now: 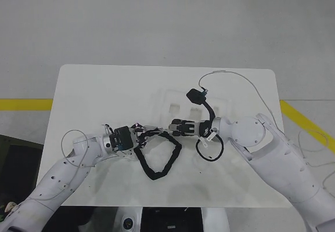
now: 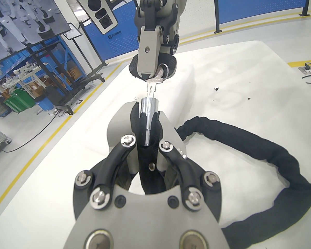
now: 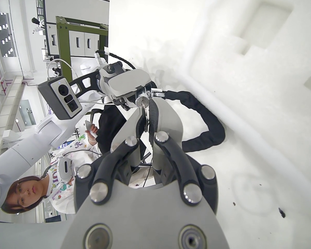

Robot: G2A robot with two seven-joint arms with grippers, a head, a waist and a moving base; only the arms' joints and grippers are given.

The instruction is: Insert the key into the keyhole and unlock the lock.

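top: overhead, down | wrists: close, facing each other, share lock

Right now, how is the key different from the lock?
The key is small, thin and flat; the lock is a thicker shiny cylinder with a long black covered loop. The right gripper pinches the key; the left gripper clamps the lock. The key is wholly in the air, while the lock's loop lies on the white table. Both are silvery metal, lined up end to end, the key's tip at the keyhole.
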